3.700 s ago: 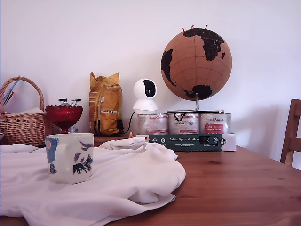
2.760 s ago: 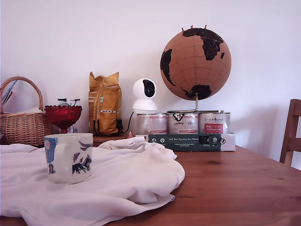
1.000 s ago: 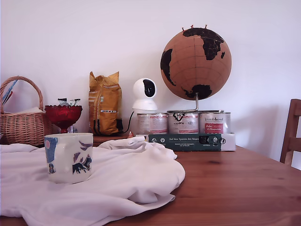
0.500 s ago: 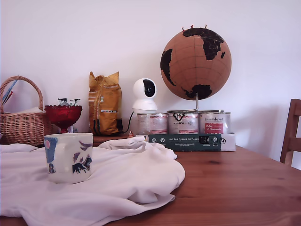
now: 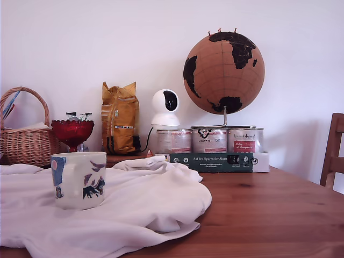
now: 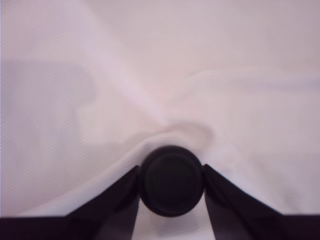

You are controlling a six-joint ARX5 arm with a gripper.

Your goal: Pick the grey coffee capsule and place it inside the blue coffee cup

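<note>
In the wrist view a dark grey round coffee capsule (image 6: 171,182) sits between my gripper's (image 6: 170,171) two black fingers (image 6: 117,202), which touch it on both sides. White cloth (image 6: 160,75) lies close behind it. In the exterior view the blue coffee cup (image 5: 78,180), cream with light-blue and dark navy patches, stands upright on the white cloth (image 5: 145,207) at the exterior view's left. Neither the arm nor the capsule shows in the exterior view.
Along the wall stand a wicker basket (image 5: 24,137), a red glass footed bowl (image 5: 72,133), a yellow bag (image 5: 120,125), a white camera (image 5: 165,109), a cork globe (image 5: 224,72) on tins (image 5: 209,141) and a green box (image 5: 212,161). A wooden chair (image 5: 334,156) is at the right. Partly bare wooden table (image 5: 269,215).
The whole exterior picture shifted very slightly at the start. Since then nothing in it has moved.
</note>
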